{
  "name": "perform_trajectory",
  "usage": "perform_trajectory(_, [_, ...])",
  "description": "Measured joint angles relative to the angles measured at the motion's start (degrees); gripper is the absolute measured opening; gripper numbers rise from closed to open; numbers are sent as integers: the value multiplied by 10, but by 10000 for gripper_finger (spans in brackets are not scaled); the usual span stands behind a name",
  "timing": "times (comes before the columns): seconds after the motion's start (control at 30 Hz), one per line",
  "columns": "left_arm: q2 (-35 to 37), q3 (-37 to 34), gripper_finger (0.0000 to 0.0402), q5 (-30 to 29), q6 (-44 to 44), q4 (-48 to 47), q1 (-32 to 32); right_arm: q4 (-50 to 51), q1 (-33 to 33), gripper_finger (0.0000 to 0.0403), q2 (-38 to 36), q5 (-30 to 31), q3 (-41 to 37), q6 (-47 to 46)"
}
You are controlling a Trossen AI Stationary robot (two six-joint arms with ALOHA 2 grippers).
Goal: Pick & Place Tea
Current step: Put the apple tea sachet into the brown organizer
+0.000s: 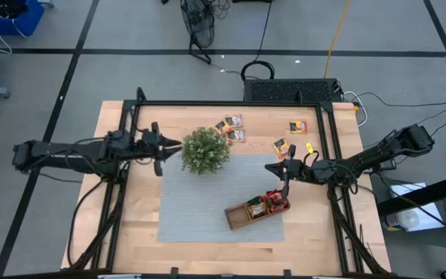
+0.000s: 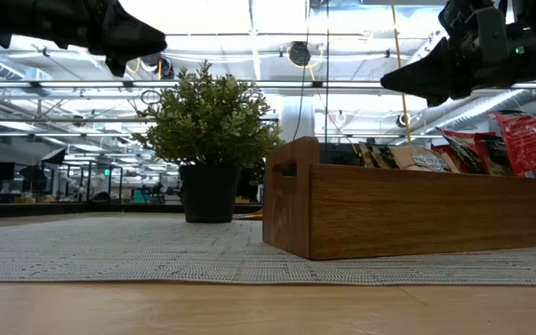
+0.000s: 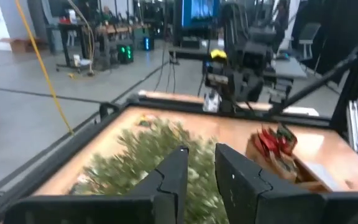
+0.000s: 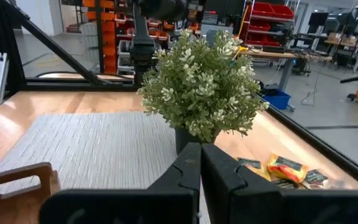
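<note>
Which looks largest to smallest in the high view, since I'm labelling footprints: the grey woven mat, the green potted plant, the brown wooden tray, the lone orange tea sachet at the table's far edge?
1. Grey woven mat
2. Green potted plant
3. Brown wooden tray, slightly smaller than the plant
4. Orange tea sachet

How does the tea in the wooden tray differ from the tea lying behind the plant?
The tea in the tray stands on edge, packed together in the middle and one end compartment of the wooden tray, and looks mostly red. The tea behind the plant lies flat on the bare table, scattered in loose groups, showing orange and dark faces. The tray sits on the grey mat; the loose tea lies off it. Both are small square sachets.
</note>
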State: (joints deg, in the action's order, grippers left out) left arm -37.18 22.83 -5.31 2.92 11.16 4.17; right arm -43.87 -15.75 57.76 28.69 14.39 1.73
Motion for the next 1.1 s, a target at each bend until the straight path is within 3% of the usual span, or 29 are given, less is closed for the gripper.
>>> perform_trajectory(0.23, [54, 0, 88, 25, 0, -3, 54, 6, 0, 1, 0, 0, 0, 0])
perform_trajectory(0.7, [49, 0, 88, 24, -2, -4, 56, 6, 2, 1, 0, 3, 0, 83])
perform_trajectory(0.9, [50, 0, 88, 23, -1, -4, 56, -97, 68, 0, 1, 86, 3, 154])
perform_trajectory(0.97, [49, 0, 88, 23, -1, -4, 56, -67, 107, 0, 1, 60, 20, 138])
perform_trajectory(1.1, [49, 0, 88, 23, -1, -4, 56, 159, 194, 0, 31, -80, 116, 55])
